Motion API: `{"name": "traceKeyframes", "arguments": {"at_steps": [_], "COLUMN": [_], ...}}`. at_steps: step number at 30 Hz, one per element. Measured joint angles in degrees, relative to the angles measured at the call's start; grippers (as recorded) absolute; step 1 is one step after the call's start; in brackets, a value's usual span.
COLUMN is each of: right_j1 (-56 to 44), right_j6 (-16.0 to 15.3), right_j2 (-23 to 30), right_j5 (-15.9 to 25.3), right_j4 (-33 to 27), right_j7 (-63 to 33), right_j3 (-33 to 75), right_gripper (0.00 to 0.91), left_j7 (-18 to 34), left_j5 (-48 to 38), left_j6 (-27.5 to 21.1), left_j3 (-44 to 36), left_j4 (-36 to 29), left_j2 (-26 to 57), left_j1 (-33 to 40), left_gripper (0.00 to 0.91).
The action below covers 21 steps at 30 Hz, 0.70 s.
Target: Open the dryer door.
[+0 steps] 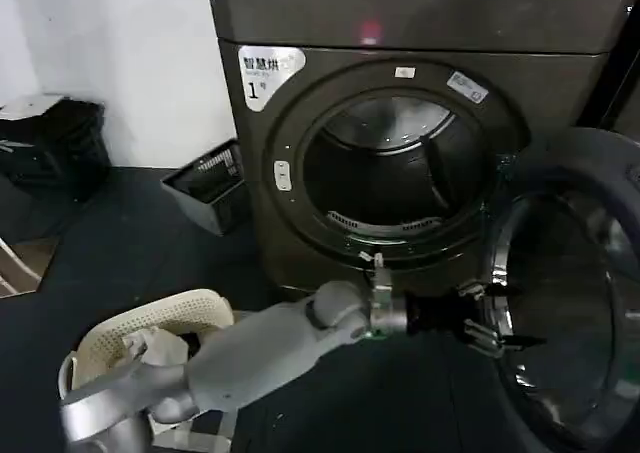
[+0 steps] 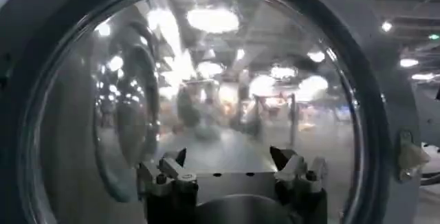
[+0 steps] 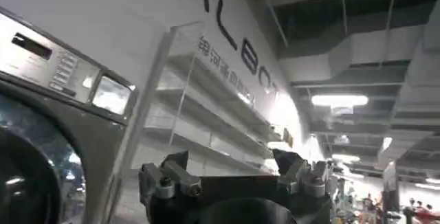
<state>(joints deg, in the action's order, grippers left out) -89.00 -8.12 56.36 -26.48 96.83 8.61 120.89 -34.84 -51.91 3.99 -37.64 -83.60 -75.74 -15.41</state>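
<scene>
Left arm (image 1: 250, 358), grey and tubular, is nearest the head camera, reaching from bottom left across toward the right. Its left tool (image 1: 497, 334) sits right at the inner rim of the big round dryer door with chrome ring and dark bulging glass (image 1: 575, 303). Left wrist view: left tool (image 2: 230, 167) faces the glass (image 2: 206, 81) straight on, fingers (image 2: 172, 167) spread apart, nothing between them. Can't tell whether the tips touch the door.

Door is swung open, standing at the right side of the head view, inner face toward the robot, well clear of the opening. Latch piece (image 2: 409, 157) shows on the door's grey surround in the left wrist view.

Dark grey-brown front-load dryer (image 1: 420, 83) stands ahead, centre. Round drum opening (image 1: 390, 163) is fully exposed, metal drum interior visible. White sticker marked "1" (image 1: 268, 71) at the upper left of the front panel. Small red light (image 1: 370, 31) glows on the panel above.

Right tool (image 3: 230, 170): seen from its own wrist camera, fingers (image 3: 168, 170) apart, empty, pointed up toward white wall shelving (image 3: 206, 102) and the ceiling. Grey machine with a control panel (image 3: 62, 88) sits beside it in that view.

Floor is dark. Cream perforated laundry basket (image 1: 150, 335) with white cloth inside sits at the lower left beside the arm. Grey open bin (image 1: 210, 185) stands left of the dryer against the white wall.
</scene>
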Motion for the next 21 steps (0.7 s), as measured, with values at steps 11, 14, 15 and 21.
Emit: {"name": "traceKeyframes", "arguments": {"at_steps": [11, 14, 15, 21], "right_j1": [-0.61, -1.00, -1.10, -1.15], "right_j6": [-0.28, -0.28, -0.28, -0.30], "right_j2": [0.46, 0.30, 0.30, 0.21], "right_j5": [-1.35, -1.66, -1.84, -2.12], "right_j4": [0.81, 0.79, 0.79, 0.44], "right_j7": [0.02, 0.07, 0.08, 0.10], "right_j3": [0.61, 1.23, 1.40, 1.89], "right_gripper": [0.907, 0.907, 0.907, 0.907], "left_j7": [1.12, 1.51, 1.64, 3.37], "left_j5": [1.35, 1.74, 1.93, 3.02], "left_j6": [0.64, 0.71, 0.73, 1.18], "left_j3": [-0.58, -0.59, -0.60, -0.36], "left_j4": [4.71, 6.01, 6.42, 8.92], "left_j2": [-5.41, -7.09, -7.67, -10.53], "left_j1": [1.01, 1.18, 1.17, 1.39], "left_gripper": [0.907, 0.907, 0.907, 0.907]}}
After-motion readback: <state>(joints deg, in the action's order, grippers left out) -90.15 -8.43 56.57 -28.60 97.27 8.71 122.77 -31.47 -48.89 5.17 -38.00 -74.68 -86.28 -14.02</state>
